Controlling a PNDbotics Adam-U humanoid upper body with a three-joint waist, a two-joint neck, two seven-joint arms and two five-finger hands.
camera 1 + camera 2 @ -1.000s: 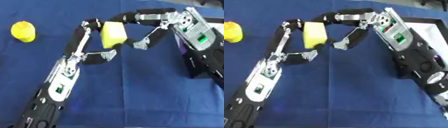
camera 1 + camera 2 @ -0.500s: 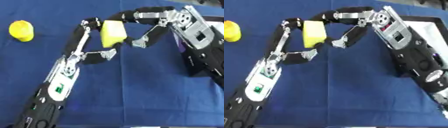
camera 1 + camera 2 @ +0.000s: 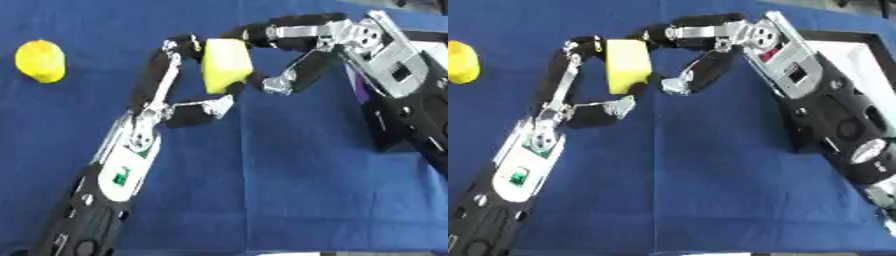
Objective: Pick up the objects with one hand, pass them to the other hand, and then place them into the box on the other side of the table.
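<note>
Handover step — the left robot hand (image 3: pixel 179 95) and right robot hand (image 3: pixel 289 55) are both pinching the yellow block (image 3: pixel 226 66) above the blue worktop (image 3: pixel 262 190). The box (image 3: pixel 846 50) is lying right of the block, a yellow fruit (image 3: pixel 40 60) well left. Next, probably, the left is letting go — the right carrying boxward.

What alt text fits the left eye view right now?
Both robot hands meet on a pale yellow block above the blue table, left hand and right hand curled around it. A yellow lemon-like object lies far left.
</note>
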